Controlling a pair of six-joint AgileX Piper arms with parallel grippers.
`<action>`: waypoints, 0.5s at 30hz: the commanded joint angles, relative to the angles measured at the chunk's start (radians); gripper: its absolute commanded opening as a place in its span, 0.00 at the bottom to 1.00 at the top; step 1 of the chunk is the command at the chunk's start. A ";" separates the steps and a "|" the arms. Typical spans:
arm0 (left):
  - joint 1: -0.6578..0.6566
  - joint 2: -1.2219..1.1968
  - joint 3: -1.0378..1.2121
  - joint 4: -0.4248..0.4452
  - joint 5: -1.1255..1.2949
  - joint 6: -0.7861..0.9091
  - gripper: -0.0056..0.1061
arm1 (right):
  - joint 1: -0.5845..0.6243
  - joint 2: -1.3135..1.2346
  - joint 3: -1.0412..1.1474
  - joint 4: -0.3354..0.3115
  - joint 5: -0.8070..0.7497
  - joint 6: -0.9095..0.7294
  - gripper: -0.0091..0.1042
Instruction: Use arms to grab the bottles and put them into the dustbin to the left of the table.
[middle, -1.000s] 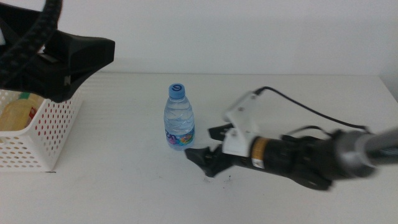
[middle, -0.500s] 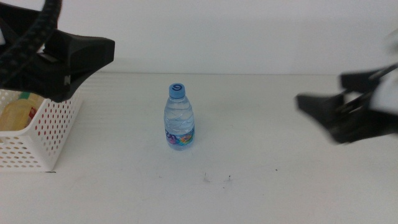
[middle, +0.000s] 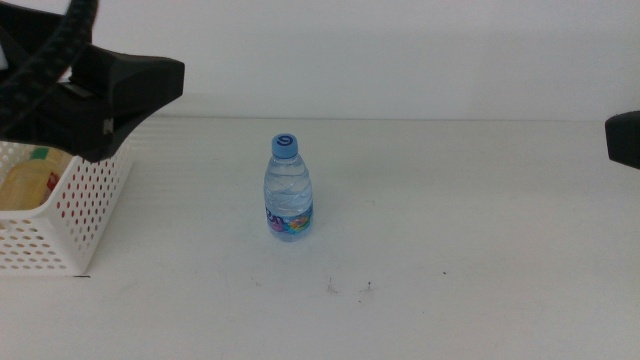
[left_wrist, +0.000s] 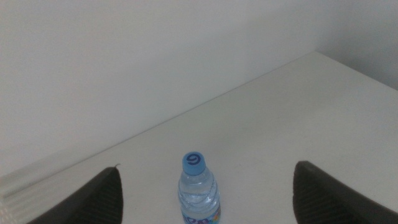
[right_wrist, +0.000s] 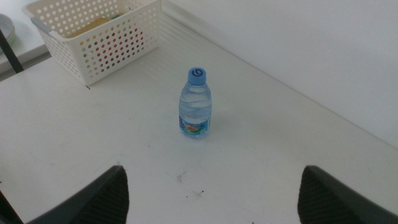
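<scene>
A clear water bottle (middle: 289, 190) with a blue cap stands upright in the middle of the white table (middle: 440, 230). It also shows in the left wrist view (left_wrist: 199, 193) and the right wrist view (right_wrist: 196, 106). The white perforated dustbin (middle: 70, 225) stands at the left; a yellow tea bottle (middle: 25, 185) lies in it. The red can is out of view. My left gripper (left_wrist: 208, 167) is open and empty, high above the dustbin side; its arm (middle: 110, 90) looms at the top left. My right gripper (right_wrist: 214, 168) is open and empty, far right of the bottle; only a dark tip (middle: 625, 140) shows.
A white wall runs behind the table's far edge. A few tiny dark specks (middle: 347, 288) lie in front of the bottle. The dustbin (right_wrist: 99, 37) sits at the table's left end, apart from the bottle.
My right gripper, which was low beside the water bottle, has pulled away to the right edge of the middle view, empty. The bottle and the left arm have not moved.
</scene>
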 joint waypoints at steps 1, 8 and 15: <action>-0.002 -0.001 -0.006 0.002 -0.011 0.001 0.89 | 0.001 -0.001 -0.008 -0.004 -0.006 0.013 0.79; -0.002 -0.001 -0.006 0.013 -0.015 0.001 0.89 | 0.001 -0.001 -0.006 0.009 -0.006 0.013 0.79; -0.002 -0.001 0.029 0.069 -0.112 -0.001 0.89 | 0.001 -0.001 -0.006 0.011 -0.006 0.013 0.79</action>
